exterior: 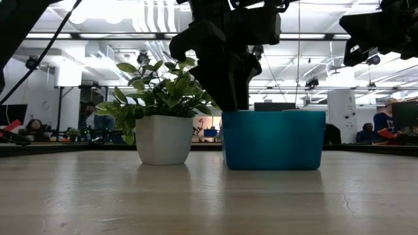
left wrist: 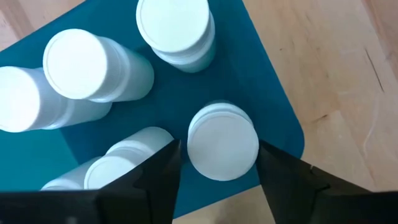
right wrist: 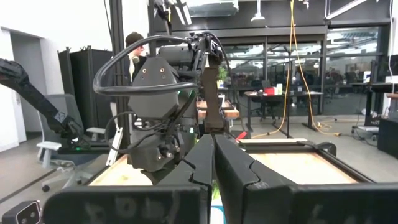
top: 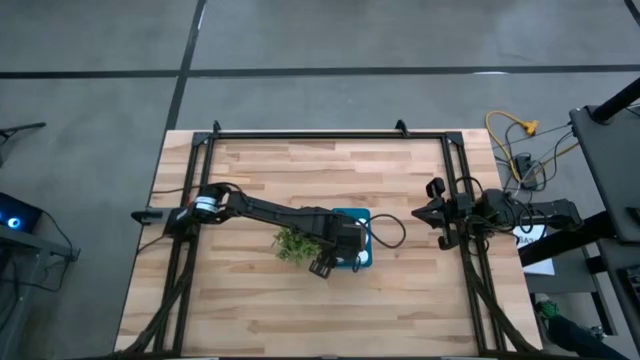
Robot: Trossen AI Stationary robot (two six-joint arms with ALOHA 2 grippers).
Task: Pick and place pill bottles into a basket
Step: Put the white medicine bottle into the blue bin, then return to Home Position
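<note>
So the left gripper (left wrist: 217,168) hangs right over the small teal-blue rectangular plastic basket (left wrist: 273,106), fingers part open either side of one upright white pill bottle (left wrist: 222,142), not pinching it. Six little white capped bottles show inside the basket. The right gripper (right wrist: 213,163) sits closed, empty, at the table's right edge.
</note>
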